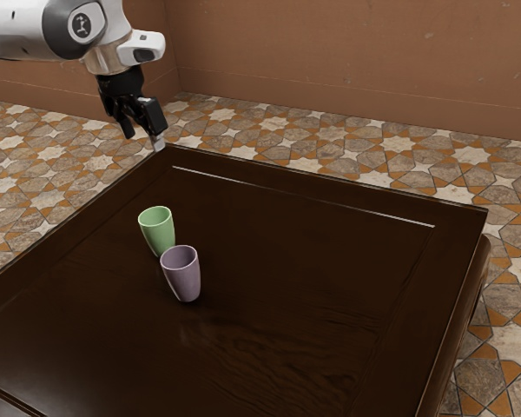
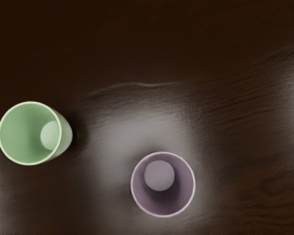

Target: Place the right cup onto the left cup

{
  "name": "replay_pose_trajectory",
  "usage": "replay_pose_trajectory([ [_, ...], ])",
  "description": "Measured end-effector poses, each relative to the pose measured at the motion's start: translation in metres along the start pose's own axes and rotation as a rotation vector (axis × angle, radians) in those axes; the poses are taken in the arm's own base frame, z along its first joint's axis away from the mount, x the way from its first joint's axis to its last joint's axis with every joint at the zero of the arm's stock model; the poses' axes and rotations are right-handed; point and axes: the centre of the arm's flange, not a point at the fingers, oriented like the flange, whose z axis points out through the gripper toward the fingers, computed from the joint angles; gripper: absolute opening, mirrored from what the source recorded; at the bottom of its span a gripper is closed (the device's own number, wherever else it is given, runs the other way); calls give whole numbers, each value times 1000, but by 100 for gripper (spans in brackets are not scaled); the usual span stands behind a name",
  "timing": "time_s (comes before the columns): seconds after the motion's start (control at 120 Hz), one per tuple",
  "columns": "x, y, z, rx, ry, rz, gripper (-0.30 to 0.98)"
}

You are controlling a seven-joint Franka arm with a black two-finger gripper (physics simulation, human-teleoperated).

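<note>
A white robot arm (image 1: 17, 30) enters from the exterior view's upper left, its black two-finger gripper (image 1: 142, 139) hanging downward, seen close to a corner of a dark wooden table (image 1: 321, 269). The gripper's fingers (image 1: 152, 115) stand apart, with a gap between them and nothing held; one ends in a pale grey tip. Two plain, handleless cups stand upright on the table, open mouths up, each a little wider at the rim than at the base. The purple cup (image 1: 184, 278), a soft, greyish mauve, is the nearer to the exterior camera. The green cup (image 1: 159, 232), a light leafy shade, is behind it and slightly toward the exterior view's left, its lower part partly overlapped by the purple rim. The wrist view looks down on both from above and shows bare wood between them: they stand near each other, not touching, neither one inside the other. Both round rims are visible there, along with the inner walls and the paler, round floor of each cup. Soft light gleams on the wood around the purple cup. Beyond the table, a floor (image 1: 330, 142) of brown, orange and cream star-patterned tiles runs back to a reddish-brown wall (image 1: 347, 61).
</note>
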Motion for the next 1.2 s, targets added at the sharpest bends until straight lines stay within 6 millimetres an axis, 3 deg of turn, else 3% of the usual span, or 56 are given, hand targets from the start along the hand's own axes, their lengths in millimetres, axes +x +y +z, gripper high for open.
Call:
replay_pose_trajectory([
  [0.167, 0, 2, 2, 1, -4, -5, 69],
  [0.225, -4, 3, 14, -10, -30, -8, 69],
  [0.342, -27, 8, 57, -41, -112, -16, 69],
  [0.533, -55, 9, 148, -53, -197, -36, 69],
  [0.717, -38, 0, 201, -36, -181, -55, 69],
  [0.942, -24, -5, 249, -17, -167, -65, 69],
  [1.2, -19, -10, 276, 0, -151, -73, 67],
])
